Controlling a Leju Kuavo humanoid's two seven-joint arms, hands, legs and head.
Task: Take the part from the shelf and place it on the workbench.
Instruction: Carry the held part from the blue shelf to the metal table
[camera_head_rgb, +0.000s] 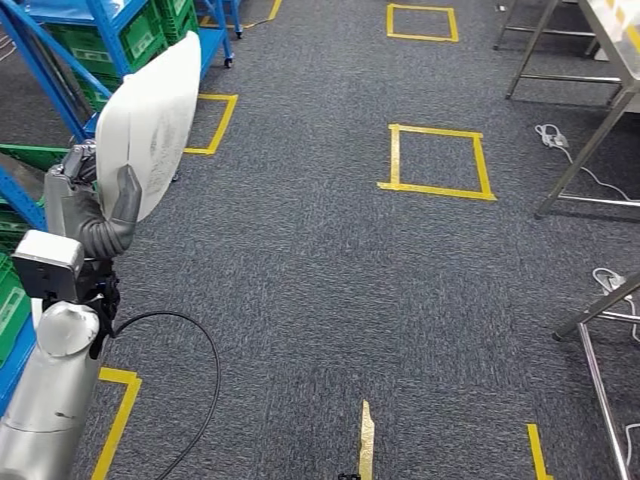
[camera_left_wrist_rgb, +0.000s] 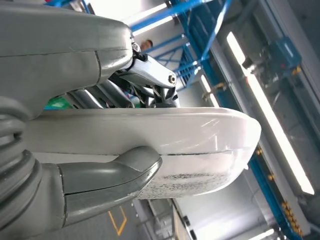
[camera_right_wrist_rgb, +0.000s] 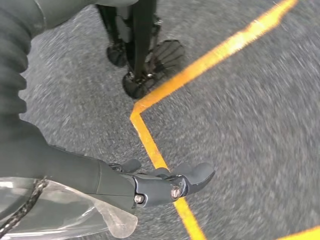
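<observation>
A: What's nearest in the head view?

B: The silver left arm (camera_head_rgb: 45, 400) rising from the lower left corner, with a black cable (camera_head_rgb: 198, 380) looping over the carpet beside it. Above the wrist the left hand (camera_head_rgb: 98, 215) grips the part (camera_head_rgb: 151, 125), a flat white oval panel.

A: Which way does the part run?

B: Its long axis is tilted, from low beside the hand up and to the right, rounded end uppermost, broad face toward the camera. The left wrist view shows it edge-on, thumb (camera_left_wrist_rgb: 109, 182) pressed on one face and darker fingers (camera_left_wrist_rgb: 151, 75) on the other.

A: And the right hand?

B: The right hand (camera_right_wrist_rgb: 151, 185) hangs over the grey carpet (camera_right_wrist_rgb: 245, 125) near a yellow tape line (camera_right_wrist_rgb: 166, 160), fingers stretched out and apart, nothing in them.

A: Farther off?

B: Blue shelving (camera_head_rgb: 113, 40) with green bins (camera_head_rgb: 143, 35) behind the part at upper left, yellow tape squares (camera_head_rgb: 436, 160) on the floor ahead, and metal table legs (camera_head_rgb: 581, 150) with white cords (camera_head_rgb: 555, 135) along the right
</observation>
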